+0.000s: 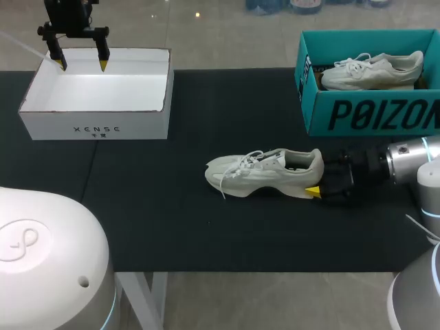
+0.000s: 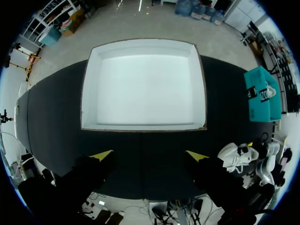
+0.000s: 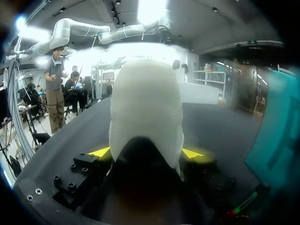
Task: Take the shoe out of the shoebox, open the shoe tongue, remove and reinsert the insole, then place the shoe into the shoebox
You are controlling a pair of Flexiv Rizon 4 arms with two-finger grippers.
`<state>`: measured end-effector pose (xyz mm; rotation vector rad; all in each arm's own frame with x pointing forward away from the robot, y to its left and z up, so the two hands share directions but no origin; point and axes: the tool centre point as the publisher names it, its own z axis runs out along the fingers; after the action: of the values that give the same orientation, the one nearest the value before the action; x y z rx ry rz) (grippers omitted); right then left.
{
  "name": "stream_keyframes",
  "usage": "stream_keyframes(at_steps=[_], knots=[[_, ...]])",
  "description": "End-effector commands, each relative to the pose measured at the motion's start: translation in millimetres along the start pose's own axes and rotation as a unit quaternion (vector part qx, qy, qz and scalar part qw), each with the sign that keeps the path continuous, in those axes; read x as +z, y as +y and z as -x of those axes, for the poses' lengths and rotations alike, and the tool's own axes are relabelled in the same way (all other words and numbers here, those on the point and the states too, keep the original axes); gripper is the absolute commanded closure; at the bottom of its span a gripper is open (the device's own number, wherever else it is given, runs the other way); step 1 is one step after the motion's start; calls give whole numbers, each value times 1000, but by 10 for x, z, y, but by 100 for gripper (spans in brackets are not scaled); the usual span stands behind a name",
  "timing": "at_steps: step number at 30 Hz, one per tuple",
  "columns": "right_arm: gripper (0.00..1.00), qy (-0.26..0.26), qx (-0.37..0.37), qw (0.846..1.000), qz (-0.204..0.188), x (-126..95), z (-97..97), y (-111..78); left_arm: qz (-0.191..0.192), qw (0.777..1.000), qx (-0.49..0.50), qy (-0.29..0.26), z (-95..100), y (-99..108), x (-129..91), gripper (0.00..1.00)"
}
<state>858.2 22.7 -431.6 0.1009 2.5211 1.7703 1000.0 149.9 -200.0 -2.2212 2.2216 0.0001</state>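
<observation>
The right gripper (image 3: 146, 152) is clamped on the heel of the white sneaker (image 1: 265, 173), one yellow tip pressed to each side of the heel cup; in the head view only the near tip shows, at the heel's lower edge, right of centre; the sneaker lies on its sole on the black mat (image 1: 172, 227), toe to the left, laces loose and spilling over the upper, outside both boxes.

The left gripper (image 1: 81, 65) hangs in the upper left with its fingers spread wide and nothing between them, above the far edge of the white shoebox (image 1: 96, 127), which is open; in the upper right stands a teal shoebox (image 1: 371, 113) with a second white shoe (image 1: 371, 71) lying in it.

By the look of it the sneaker is light; the knit upper and tongue should be soft and give under pressure, while the heel counter and sole are the stiff parts; the heel is therefore probably the sound place to hold it steady; the tongue wants a gentle pinch near its free top edge; the insole is likely thin and floppy, best caught at its heel end; the trailing laces could snag a finger.
</observation>
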Motion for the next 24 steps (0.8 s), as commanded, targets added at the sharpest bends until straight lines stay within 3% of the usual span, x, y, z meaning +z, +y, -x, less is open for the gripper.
stream_keyframes(at_steps=[1,7,11,19,24], knots=[[100,0,0,1000,-1,39,4,-26,0,1000,0,0,0,0,0,0],[100,0,0,1000,-1,39,4,-26,0,1000,0,0,0,0,0,0],[100,0,0,1000,-1,39,4,-26,-16,999,49,15,-555,53,-31,0],[100,0,0,1000,-1,39,4,-26,-17,997,77,6,-1861,220,211,0],[100,0,0,1000,-1,39,4,-26,-5,996,90,25,-2582,404,328,0]])
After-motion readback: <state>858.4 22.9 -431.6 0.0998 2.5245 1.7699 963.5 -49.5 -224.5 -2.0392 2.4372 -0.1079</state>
